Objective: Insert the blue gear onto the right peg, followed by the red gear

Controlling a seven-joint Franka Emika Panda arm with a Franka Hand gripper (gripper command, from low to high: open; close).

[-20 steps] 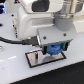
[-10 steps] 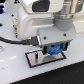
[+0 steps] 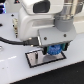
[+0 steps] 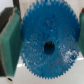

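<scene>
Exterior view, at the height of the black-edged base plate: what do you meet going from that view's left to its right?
Black cable → black-edged base plate → blue gear, held in the tool over the plate's right part.

I work in a robotics lab or test cell: a plain white bench (image 3: 12, 67) under my claw (image 3: 54, 50), a shiny, black-edged base plate (image 3: 35, 60) just beneath it, black cable (image 3: 12, 41) trailing beside my arm.
</scene>
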